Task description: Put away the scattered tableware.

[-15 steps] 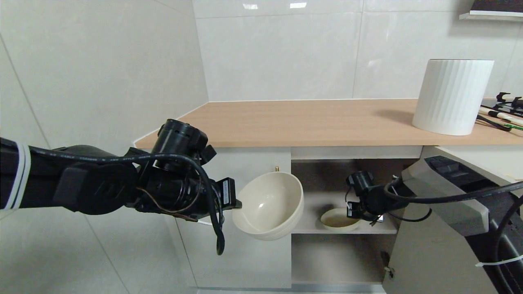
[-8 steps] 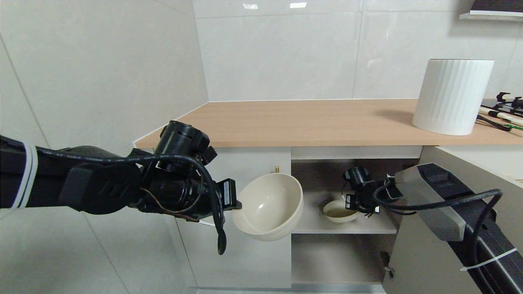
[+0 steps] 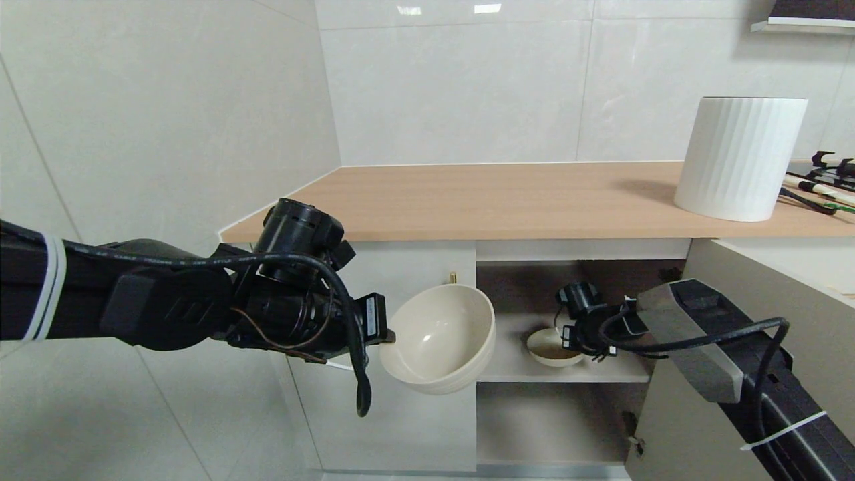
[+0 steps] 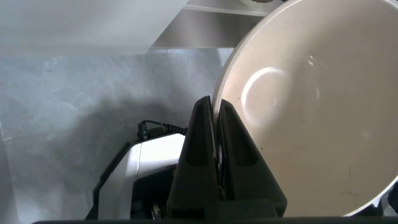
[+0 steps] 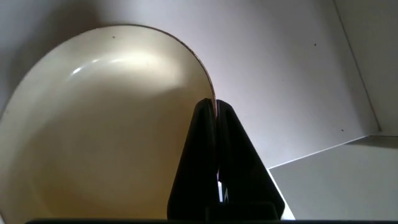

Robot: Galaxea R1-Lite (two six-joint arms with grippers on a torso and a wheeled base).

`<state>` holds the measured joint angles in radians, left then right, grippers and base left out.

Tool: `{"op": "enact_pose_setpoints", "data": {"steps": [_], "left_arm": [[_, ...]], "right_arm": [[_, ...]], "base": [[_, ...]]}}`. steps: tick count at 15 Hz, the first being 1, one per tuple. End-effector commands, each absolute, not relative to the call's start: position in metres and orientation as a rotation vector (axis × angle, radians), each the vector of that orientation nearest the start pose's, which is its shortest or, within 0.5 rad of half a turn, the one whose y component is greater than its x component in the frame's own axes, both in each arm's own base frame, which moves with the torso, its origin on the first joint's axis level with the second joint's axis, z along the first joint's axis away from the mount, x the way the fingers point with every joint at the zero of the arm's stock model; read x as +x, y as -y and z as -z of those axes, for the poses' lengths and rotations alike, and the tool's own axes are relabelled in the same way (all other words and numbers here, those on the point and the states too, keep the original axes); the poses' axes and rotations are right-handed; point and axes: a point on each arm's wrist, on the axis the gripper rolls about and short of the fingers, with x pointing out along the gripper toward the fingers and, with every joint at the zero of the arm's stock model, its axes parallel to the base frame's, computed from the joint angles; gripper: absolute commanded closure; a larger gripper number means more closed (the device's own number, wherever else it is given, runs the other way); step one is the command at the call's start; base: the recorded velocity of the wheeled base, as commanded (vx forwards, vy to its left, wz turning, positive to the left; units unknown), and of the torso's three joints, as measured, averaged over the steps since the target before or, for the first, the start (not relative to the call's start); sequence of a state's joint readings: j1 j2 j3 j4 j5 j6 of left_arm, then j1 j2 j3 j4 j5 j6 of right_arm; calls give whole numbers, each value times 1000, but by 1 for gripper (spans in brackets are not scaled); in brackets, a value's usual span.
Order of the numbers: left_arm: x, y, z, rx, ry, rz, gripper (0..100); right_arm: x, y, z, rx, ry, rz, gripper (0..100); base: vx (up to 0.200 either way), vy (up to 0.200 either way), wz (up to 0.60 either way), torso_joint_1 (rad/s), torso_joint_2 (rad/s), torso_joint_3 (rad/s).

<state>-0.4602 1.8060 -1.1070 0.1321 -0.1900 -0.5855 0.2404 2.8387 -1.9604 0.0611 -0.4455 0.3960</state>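
Since glazed ware is likely stiff, slick, breakable, rim pinches suit: left gripper (image 3: 389,332) clamped on large cream bowl (image 3: 444,344), right gripper (image 3: 566,338) clamped on small bowl (image 3: 544,352).

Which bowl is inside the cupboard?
The bowl gripped by the right end effector, at the shelf. The other bowl, in the left end effector, hangs tilted outside.

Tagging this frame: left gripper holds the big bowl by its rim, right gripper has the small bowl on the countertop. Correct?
One error. The right gripper has the small bowl inside the open cabinet, at the shelf, below the countertop; the head view shows it. The left gripper does hold the big bowl by its rim.
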Motion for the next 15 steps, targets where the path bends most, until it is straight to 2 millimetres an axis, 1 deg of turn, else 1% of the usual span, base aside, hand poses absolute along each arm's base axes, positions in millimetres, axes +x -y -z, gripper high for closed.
{"op": "enact_pose_setpoints", "data": {"steps": [1, 7, 8, 12, 14, 15], "left_arm": [[286, 146, -161, -418, -987, 345, 100], [286, 146, -162, -418, -986, 345, 100], [286, 146, -162, -418, -986, 345, 100], [286, 147, -161, -418, -988, 346, 100], [286, 147, -161, -417, -989, 344, 100], [287, 147, -160, -417, -990, 343, 100]], "right_arm": [[503, -113, 80, 51, -830, 359, 100], [500, -113, 77, 45, -855, 369, 100], [500, -113, 77, 46, -856, 368, 0], [500, -113, 71, 53, -848, 369, 0], [500, -113, 67, 65, -840, 372, 0], [499, -113, 62, 75, -836, 376, 0]], "base": [[0, 0, 0, 0, 0, 0], [0, 0, 0, 0, 0, 0], [0, 0, 0, 0, 0, 0], [0, 0, 0, 0, 0, 0], [0, 0, 0, 0, 0, 0], [0, 0, 0, 0, 0, 0]]}}
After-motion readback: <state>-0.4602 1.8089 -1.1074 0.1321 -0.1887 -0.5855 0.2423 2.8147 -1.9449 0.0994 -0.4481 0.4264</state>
